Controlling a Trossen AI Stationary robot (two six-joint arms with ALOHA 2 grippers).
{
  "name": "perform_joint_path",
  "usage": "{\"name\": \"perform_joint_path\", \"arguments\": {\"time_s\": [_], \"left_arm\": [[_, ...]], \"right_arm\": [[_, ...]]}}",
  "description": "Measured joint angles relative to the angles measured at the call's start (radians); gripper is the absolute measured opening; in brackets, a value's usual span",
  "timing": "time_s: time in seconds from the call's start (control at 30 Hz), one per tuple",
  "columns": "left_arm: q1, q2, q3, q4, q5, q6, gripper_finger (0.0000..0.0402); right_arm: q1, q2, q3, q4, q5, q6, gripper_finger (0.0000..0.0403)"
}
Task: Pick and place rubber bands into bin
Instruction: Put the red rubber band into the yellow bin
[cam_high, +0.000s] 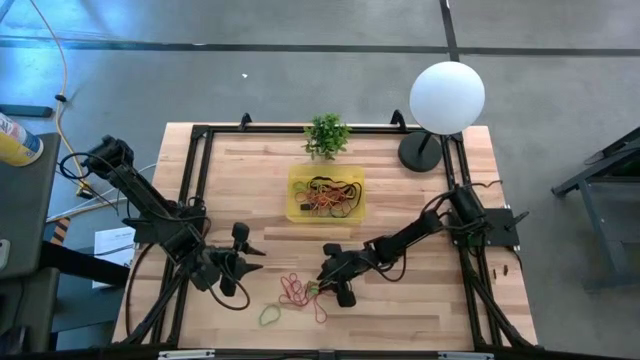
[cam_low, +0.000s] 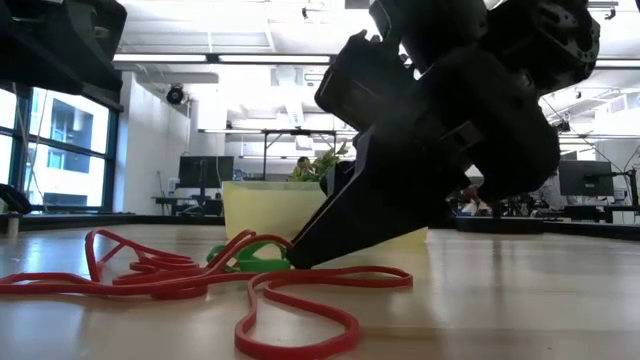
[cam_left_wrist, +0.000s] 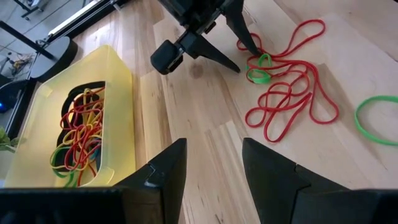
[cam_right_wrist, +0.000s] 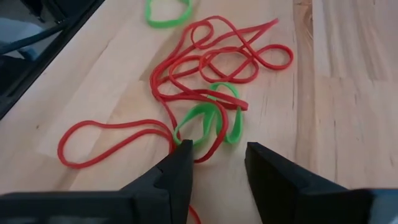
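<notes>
Loose rubber bands lie flat on the wooden table near its near edge: tangled red loops (cam_high: 295, 290) (cam_left_wrist: 286, 99) (cam_right_wrist: 217, 62), a small green band (cam_right_wrist: 208, 118) (cam_left_wrist: 260, 73) among them, and a separate green loop (cam_high: 270, 315) (cam_left_wrist: 379, 118). The translucent yellow bin (cam_high: 296, 200) (cam_left_wrist: 118, 112) (cam_low: 270, 205) stands mid-table and holds several coloured bands. My right gripper (cam_high: 322, 278) (cam_right_wrist: 217, 146) is open, its tips down at the table with the small green band and red strands in front of them. My left gripper (cam_high: 262, 260) (cam_left_wrist: 214, 146) is open, left of the pile, above the table. My right gripper comes slanting down from the table's right. One fingertip (cam_right_wrist: 180, 148) stands at a red strand (cam_right_wrist: 166, 132) beside the small green band; the other (cam_right_wrist: 255, 149) is on bare wood. Whether the first tip touches the strand, I cannot tell.
A small green potted plant (cam_high: 327, 135) stands just beyond the bin. A lamp with a white globe (cam_high: 446, 96) sits at the far right corner. Black frame rails (cam_high: 190, 190) run along the table's edges. Bare wood lies between the bin and the pile.
</notes>
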Motion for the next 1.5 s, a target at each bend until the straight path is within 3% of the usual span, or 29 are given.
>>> {"name": "perform_joint_path", "arguments": {"time_s": [0.17, 0.43, 0.83, 1.5], "left_arm": [[0.000, 0.000, 0.000, 0.000, 0.000, 0.001, 0.0145], [0.000, 0.000, 0.000, 0.000, 0.000, 0.002, 0.0145], [0.000, 0.000, 0.000, -0.003, 0.000, 0.003, 0.0145], [0.000, 0.000, 0.000, -0.025, -0.014, 0.003, 0.0145]], "right_arm": [[0.000, 0.000, 0.000, -0.004, -0.003, -0.005, 0.0107], [0.006, 0.000, 0.000, 0.001, 0.006, -0.061, 0.0007], [0.013, -0.029, 0.000, 0.010, 0.069, -0.110, 0.0002], [0.013, -0.361, 0.001, -0.148, 0.258, -0.371, 0.0000]]}}
